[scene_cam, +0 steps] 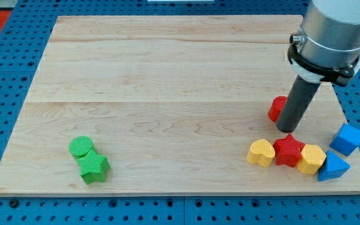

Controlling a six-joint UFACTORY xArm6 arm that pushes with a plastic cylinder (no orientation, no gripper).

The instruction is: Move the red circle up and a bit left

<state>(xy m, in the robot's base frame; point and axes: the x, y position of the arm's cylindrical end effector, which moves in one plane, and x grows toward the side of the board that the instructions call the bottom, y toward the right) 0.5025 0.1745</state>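
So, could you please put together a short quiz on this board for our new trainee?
1. True or false: my tip stands at the view's right of the red circle, close against it.
2. Which block lies directly at the view's left of the red star? A) blue cube B) yellow heart C) green star
3. Fill in: the green circle touches the green ____.

Key:
1. True; the rod hides part of the red circle.
2. B, the yellow heart; the blue cube is at the far right, the green star at the far left.
3. star.
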